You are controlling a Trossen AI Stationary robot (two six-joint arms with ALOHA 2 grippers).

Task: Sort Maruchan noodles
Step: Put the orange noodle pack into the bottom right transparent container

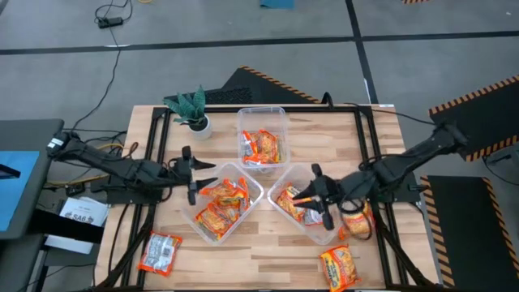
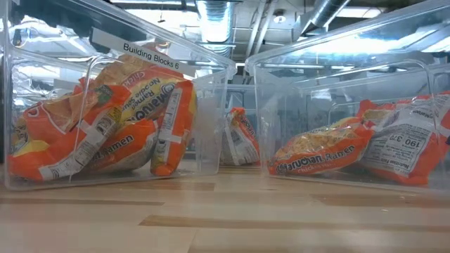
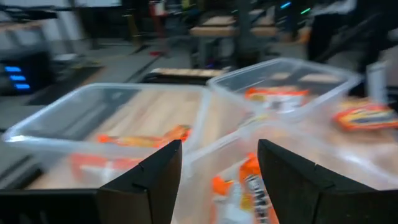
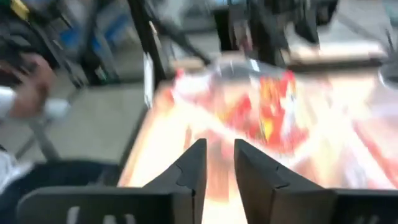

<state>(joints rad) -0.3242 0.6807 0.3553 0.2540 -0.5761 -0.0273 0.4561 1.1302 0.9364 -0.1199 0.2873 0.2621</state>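
Note:
Three clear tubs stand on the wooden table: a far one (image 1: 261,134), a near left one (image 1: 223,203) and a near right one (image 1: 302,203). Each holds orange-red Maruchan packets lying flat or leaning on the walls (image 2: 105,133). Three loose packets lie flat on the table at the near left (image 1: 160,251), near right (image 1: 339,266) and beside the right tub (image 1: 357,221). My left gripper (image 1: 199,174) (image 3: 219,146) is half open and empty at the left tub's left rim. My right gripper (image 1: 312,197) (image 4: 219,146) hovers over the right tub, its fingers a narrow gap apart with nothing between them.
A small green potted plant (image 1: 193,109) stands at the far left of the table. A black frame runs along the table's sides (image 1: 369,154). A person's hand (image 4: 31,87) shows in the room beyond the table. Bare wood lies along the near middle (image 1: 251,259).

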